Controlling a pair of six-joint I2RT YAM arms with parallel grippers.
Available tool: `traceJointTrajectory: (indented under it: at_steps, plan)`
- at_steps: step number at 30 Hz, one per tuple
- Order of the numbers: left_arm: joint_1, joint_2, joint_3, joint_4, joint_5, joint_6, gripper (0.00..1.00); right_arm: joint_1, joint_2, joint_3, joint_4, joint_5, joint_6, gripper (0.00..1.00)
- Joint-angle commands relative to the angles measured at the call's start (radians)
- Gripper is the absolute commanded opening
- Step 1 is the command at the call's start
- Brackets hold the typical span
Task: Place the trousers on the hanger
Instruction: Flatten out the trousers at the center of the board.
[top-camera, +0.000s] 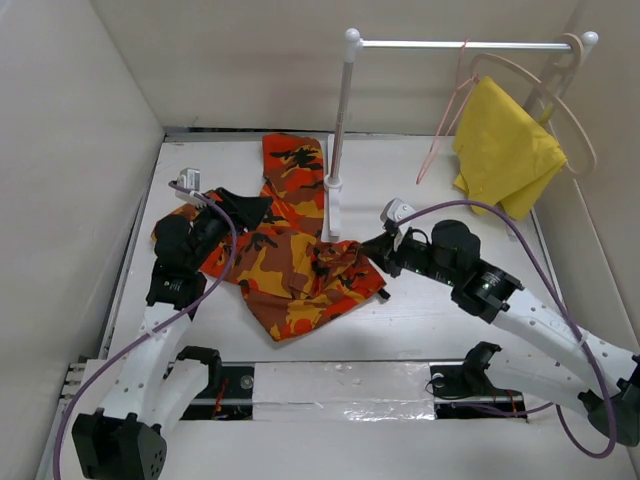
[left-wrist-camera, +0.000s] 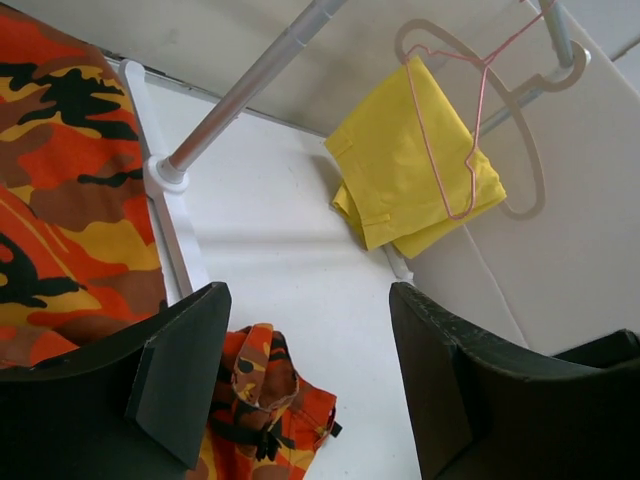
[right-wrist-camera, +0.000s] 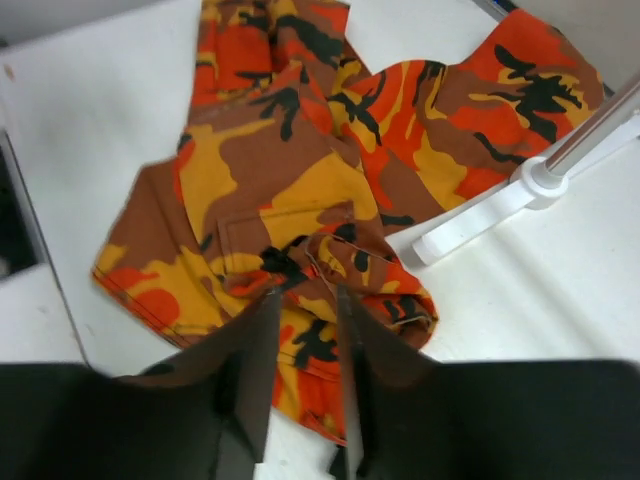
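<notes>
Top external view: the long camouflage trousers in orange, red, yellow, brown and black (top-camera: 290, 245) lie crumpled on the white table (top-camera: 440, 320). One leg stretches toward the back wall, just left of the white clothes rack (top-camera: 342, 130). The thin pink wire hanger (top-camera: 447, 115) hangs by its hook from the rack's horizontal rail, well apart from the trousers. Just right of it on the same rail hang a thick beige wooden rounded hanger (top-camera: 572, 110) and a plain yellow folded cloth (top-camera: 505, 145).

The left gripper (top-camera: 245, 210) sits over the left part of the trousers and points toward the rack. In the left wrist view its dark fingers (left-wrist-camera: 175, 385) stand wide apart with nothing between them. Past them are bare table, a bunched edge of the trousers, the rack's pole and the pink hanger in front of the yellow cloth.

The right gripper (top-camera: 375, 252) is at the right edge of the trousers, near the foot of the rack. In the right wrist view its fingers (right-wrist-camera: 255, 375) are blurred and drawn close, leaving only a narrow gap. They are over a raised fold at the edge of the cloth. Camouflage fabric shows in that gap, but I cannot tell whether the fingers are pinching it or only above it.
</notes>
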Motion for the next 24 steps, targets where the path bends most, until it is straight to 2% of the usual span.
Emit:
traceJointTrajectory:
  at_steps: [1, 2, 3, 6, 9, 10, 12, 13, 16, 19, 21, 24]
  plan:
    - [-0.003, -0.058, 0.011, -0.058, -0.026, 0.045, 0.62, 0.012, 0.034, -0.033, 0.077, -0.008, 0.001, 0.08]
    - [-0.003, -0.091, 0.003, -0.067, -0.038, 0.047, 0.62, 0.012, 0.053, -0.04, 0.094, -0.009, 0.009, 0.02]
    - [-0.003, -0.109, -0.015, -0.076, -0.058, 0.045, 0.61, 0.021, 0.064, -0.043, 0.114, -0.009, 0.009, 0.0]
    - [-0.003, -0.15, -0.023, -0.138, -0.082, 0.066, 0.54, 0.022, 0.102, -0.051, 0.145, 0.004, 0.013, 0.0]
    - [-0.003, -0.173, -0.032, -0.201, -0.11, 0.088, 0.4, 0.031, 0.149, -0.05, 0.168, 0.015, 0.015, 0.0]
    - [-0.003, -0.179, -0.037, -0.216, -0.112, 0.088, 0.27, 0.031, 0.162, -0.047, 0.168, 0.03, 0.012, 0.12]
    - [-0.003, -0.188, -0.037, -0.244, -0.112, 0.105, 0.17, 0.031, 0.194, -0.042, 0.18, 0.028, 0.004, 0.32]
    - [-0.003, -0.191, -0.038, -0.283, -0.113, 0.111, 0.06, 0.04, 0.232, -0.043, 0.191, 0.021, 0.0, 0.52]
    - [-0.003, -0.198, -0.058, -0.351, -0.141, 0.135, 0.0, 0.04, 0.325, -0.034, 0.237, 0.012, -0.007, 0.75]
    - [-0.003, -0.201, -0.063, -0.431, -0.159, 0.159, 0.0, 0.04, 0.434, -0.025, 0.304, -0.023, -0.005, 0.84]
    - [-0.003, -0.213, -0.075, -0.437, -0.162, 0.154, 0.0, 0.049, 0.496, -0.001, 0.33, -0.038, -0.01, 0.85]
    - [-0.003, -0.213, -0.074, -0.475, -0.181, 0.154, 0.16, 0.081, 0.59, 0.061, 0.309, -0.009, -0.043, 0.87]
